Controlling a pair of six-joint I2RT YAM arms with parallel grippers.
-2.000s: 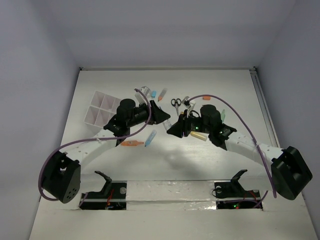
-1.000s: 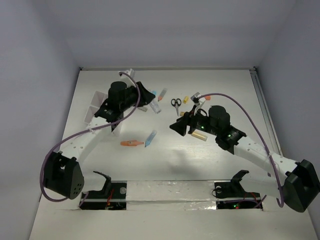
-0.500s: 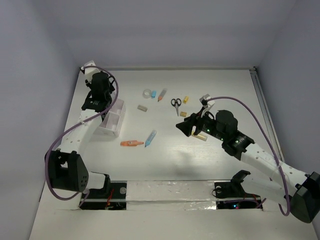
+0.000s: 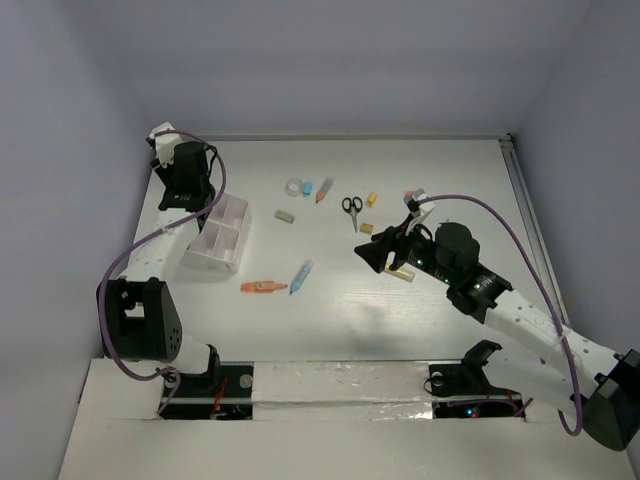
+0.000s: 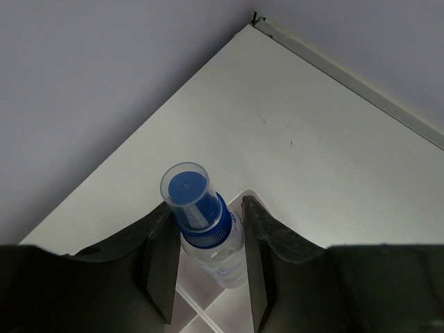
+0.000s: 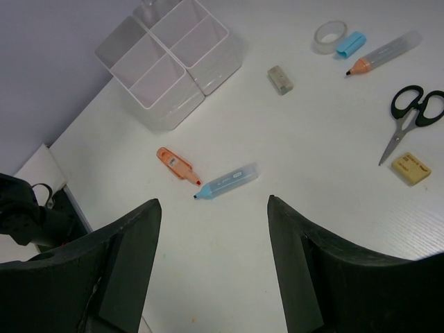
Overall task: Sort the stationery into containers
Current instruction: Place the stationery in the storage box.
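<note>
Clenched on a small clear plastic bottle [image 5: 218, 257] with a blue spray head under a transparent cap: left end effector [image 5: 206, 215], pinching from both sides around the collar and shoulder. Hanging upright at a corner cell of the white, thin-walled divided box [image 4: 222, 240], far left on the white surface [image 4: 450, 180]; impossible to tell whether above or below the rim. Probably light, rigid and smooth-sided, so likely slippery and a little top-heavy. Best held just under the collar, as here, and lowered straight down to spare the thin partitions.

Spread wide and holding nothing: right end effector [image 6: 211, 208], poised over the middle of the surface.

Lying flat below, well apart from the box:
- Stubby orange marker [image 6: 177, 163] and pale blue marker [image 6: 225, 182], tips nearly meeting. Hard, round and prone to rolling. Pinch across the barrel at mid-length.
- Black-handled scissors [image 6: 409, 118], closed. Stiff and low-lying. Take near the pivot.
- Clear tape roll [image 6: 329, 36]. A glossy ring. Grip across the wall.
- Grey eraser [image 6: 279, 79] and yellow eraser [image 6: 411, 168]. Small matte blocks, likely soft and grippy. Squeeze gently across the short sides.
</note>
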